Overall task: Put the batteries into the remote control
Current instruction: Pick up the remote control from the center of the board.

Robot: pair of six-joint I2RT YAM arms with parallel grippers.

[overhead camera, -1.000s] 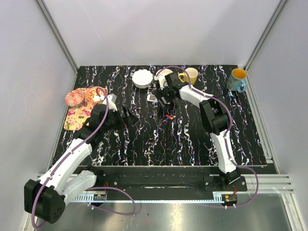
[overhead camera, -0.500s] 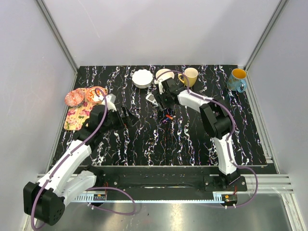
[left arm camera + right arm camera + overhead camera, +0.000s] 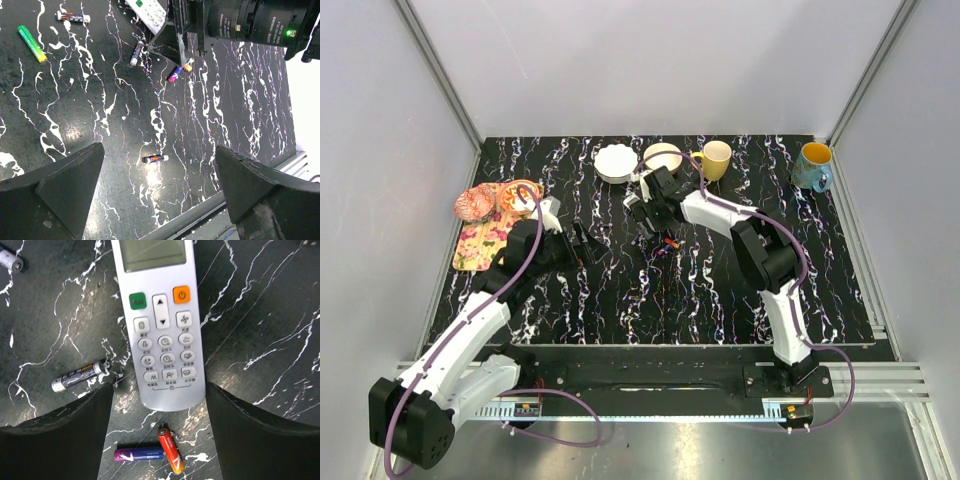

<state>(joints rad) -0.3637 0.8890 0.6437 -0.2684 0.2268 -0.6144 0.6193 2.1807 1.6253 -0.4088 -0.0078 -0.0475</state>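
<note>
Left gripper and right gripper both spread open, with the remote control at the right one's fingers.

Starting on the left: the left gripper's jaws are wide apart and hold nothing. One small battery lies on the black marbled table in the gap between the fingers, clear of both, and a green cylinder sits far out ahead of the left-hand finger. Over to the right gripper: its jaws are parted too and grip nothing. The remote control lies face up with its buttons showing, its lower end reaching in between the two fingers and touching the right-hand one. A dark battery lies just beside the remote on the left-hand finger's side. A purple battery and an orange battery lie against each other, deep in the middle of the gap.
</note>
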